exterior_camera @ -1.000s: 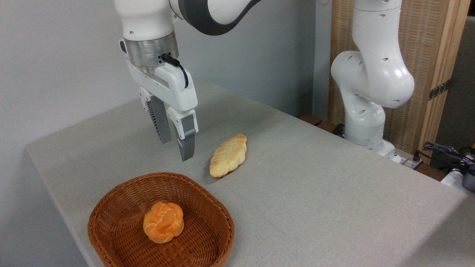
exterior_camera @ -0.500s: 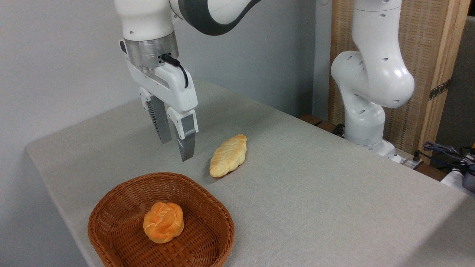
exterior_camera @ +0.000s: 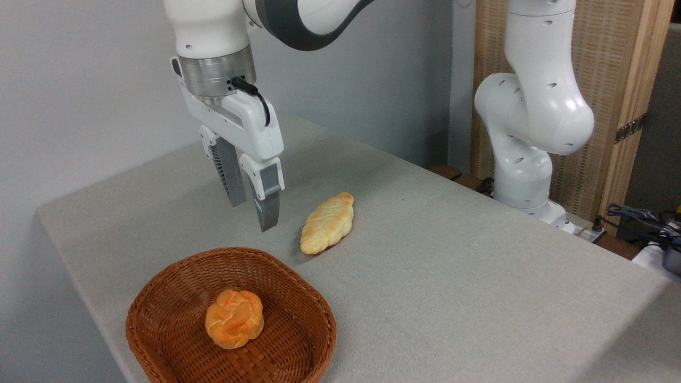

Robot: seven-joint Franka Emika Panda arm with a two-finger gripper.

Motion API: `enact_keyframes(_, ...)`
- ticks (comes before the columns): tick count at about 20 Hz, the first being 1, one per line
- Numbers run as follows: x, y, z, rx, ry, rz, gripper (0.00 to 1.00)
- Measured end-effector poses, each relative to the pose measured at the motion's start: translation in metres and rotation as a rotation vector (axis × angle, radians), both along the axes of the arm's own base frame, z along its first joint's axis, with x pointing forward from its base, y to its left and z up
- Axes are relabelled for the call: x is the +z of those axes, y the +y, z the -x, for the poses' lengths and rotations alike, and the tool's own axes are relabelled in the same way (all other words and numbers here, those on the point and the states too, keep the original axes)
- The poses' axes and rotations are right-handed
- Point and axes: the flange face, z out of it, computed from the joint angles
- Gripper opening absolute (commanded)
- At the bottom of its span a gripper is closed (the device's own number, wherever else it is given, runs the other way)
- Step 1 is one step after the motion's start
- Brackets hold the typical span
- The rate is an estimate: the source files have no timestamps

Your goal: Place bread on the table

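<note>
Bread [exterior_camera: 234, 318]: round knotted bun, orange-golden, lying in the middle of the basket, untouched.
Basket [exterior_camera: 298, 348]: brown woven wicker, at the near left edge of the table; its rim rises around the bun.
Table [exterior_camera: 452, 276]: grey-beige cloth top, mostly bare to the right.
Braided loaf [exterior_camera: 326, 223]: pale yellow, lying on the cloth just beyond the basket, beside the fingertips.
Gripper [exterior_camera: 252, 213]: fingers parted and empty, pointing down, raised above the cloth behind the basket's far rim.
Robot base [exterior_camera: 526, 159]: white, at the far right edge.
</note>
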Motion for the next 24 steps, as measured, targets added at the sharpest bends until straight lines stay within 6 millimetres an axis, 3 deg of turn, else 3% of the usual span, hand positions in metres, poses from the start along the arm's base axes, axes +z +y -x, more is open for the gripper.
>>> enact_keyframes(8,-0.001,0.000,0.000,0.000,0.001,0.000,1.00)
enact_keyframes(12,-0.002,0.005,-0.012,0.016,-0.073,0.007,1.00)
enact_keyframes(18,-0.031,0.033,-0.032,0.062,-0.108,-0.004,1.00)
enact_keyframes(24,-0.087,0.045,-0.054,0.061,-0.075,-0.060,1.00)
